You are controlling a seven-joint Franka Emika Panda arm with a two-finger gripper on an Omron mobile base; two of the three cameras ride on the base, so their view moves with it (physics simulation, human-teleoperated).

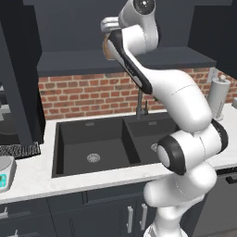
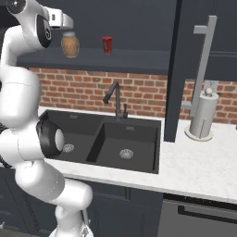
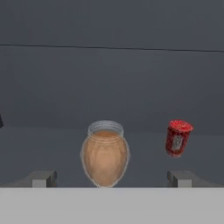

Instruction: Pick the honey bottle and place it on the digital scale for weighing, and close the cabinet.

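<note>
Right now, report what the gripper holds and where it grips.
Nothing is held. The gripper is open, its fingertips standing apart on either side of the honey bottle on the cabinet shelf, not touching it.

Amber honey bottle (image 3: 105,154) upright in open cabinet (image 2: 139,59); scale (image 1: 5,172) on counter.
</note>
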